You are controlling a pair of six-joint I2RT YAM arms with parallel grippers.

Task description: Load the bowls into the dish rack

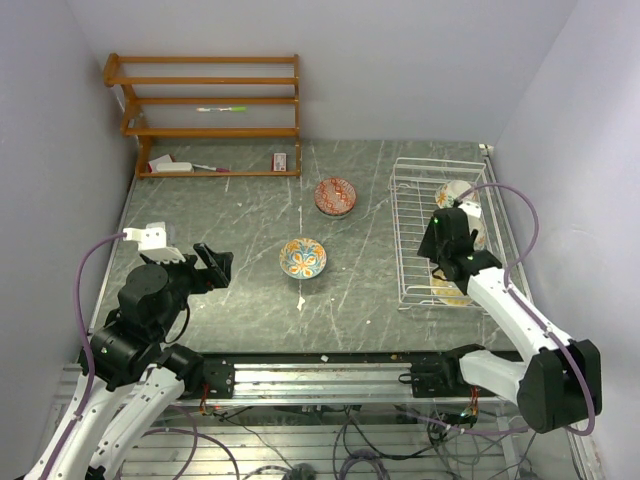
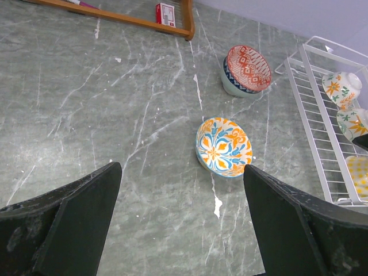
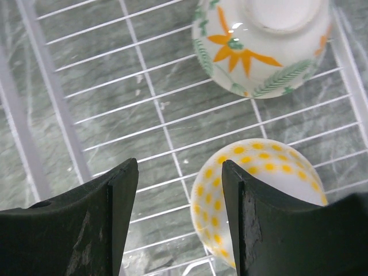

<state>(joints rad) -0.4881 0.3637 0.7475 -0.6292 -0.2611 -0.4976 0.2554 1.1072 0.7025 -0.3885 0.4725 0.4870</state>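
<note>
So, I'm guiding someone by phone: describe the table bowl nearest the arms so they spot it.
On the dark table, left of the white wire dish rack, stand two bowls. It is the nearer bowl, painted inside with orange-and-blue flowers; the red-brown bowl sits farther back.

No legible text or labels

Left tool (image 2: 181, 168) at 6 o'clock, dark fingers (image 2: 69, 224) spread wide, nothing between them. Orange-and-blue floral bowl (image 2: 224, 146) just right of centre on the grey marbled counter (image 2: 86, 103). Red-brown patterned bowl (image 2: 247, 70) at 1 o'clock, apart from it. White wire dish rack (image 2: 307, 103) along 3 o'clock, holding an orange-flowered bowl (image 2: 342, 87), a green-leafed bowl (image 2: 353, 123) and a yellow-dotted bowl (image 2: 357, 175). Wooden shelf rail (image 2: 138, 20) at 12 o'clock.
</note>
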